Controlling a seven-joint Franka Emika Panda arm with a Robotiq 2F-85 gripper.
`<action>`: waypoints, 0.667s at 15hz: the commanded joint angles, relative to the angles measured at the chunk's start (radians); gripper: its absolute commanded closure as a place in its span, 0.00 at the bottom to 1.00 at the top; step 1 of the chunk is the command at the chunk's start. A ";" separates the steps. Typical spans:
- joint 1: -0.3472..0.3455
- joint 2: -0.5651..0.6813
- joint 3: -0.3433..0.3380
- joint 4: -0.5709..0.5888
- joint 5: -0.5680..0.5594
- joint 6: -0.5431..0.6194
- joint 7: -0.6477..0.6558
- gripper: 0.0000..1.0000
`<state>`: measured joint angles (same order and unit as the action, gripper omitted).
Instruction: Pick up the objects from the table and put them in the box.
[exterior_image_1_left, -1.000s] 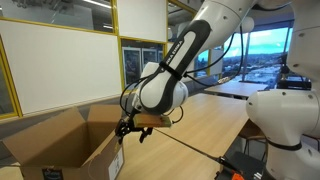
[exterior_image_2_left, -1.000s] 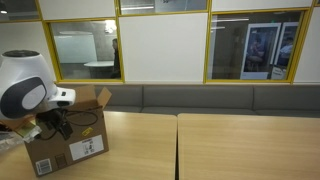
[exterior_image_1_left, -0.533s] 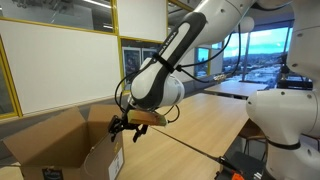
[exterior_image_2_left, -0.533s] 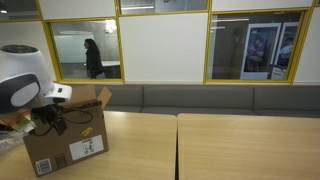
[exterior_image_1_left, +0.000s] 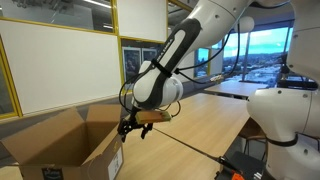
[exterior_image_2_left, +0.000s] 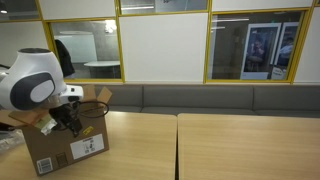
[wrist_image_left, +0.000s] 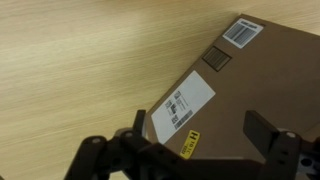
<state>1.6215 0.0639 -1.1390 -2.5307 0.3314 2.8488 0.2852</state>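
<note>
An open brown cardboard box (exterior_image_1_left: 55, 150) stands on the wooden table (exterior_image_1_left: 200, 125), flaps up; it also shows in an exterior view (exterior_image_2_left: 70, 148). In the wrist view its side with white labels (wrist_image_left: 270, 70) lies right below the jaws. My gripper (exterior_image_1_left: 132, 126) hangs at the box's edge, seen in both exterior views (exterior_image_2_left: 50, 124). In the wrist view my gripper (wrist_image_left: 200, 128) is open, with nothing between the fingers. Some crumpled clear plastic lies on the table beside the box.
My own white base and shoulder stand at the table's side. A bench seat (exterior_image_2_left: 230, 98) and glass walls run behind the table. Bare wooden table top (exterior_image_2_left: 220, 145) stretches away from the box.
The arm shifted slightly sideways and stayed at the box's edge. The gripper stays open and empty.
</note>
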 joint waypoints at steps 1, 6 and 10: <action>-0.008 0.084 -0.078 0.028 -0.143 -0.040 0.010 0.00; 0.102 0.136 -0.334 -0.005 -0.353 -0.041 0.048 0.00; 0.280 0.164 -0.613 -0.036 -0.373 -0.050 -0.007 0.00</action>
<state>1.7630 0.1904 -1.5725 -2.5544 -0.0338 2.8110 0.2983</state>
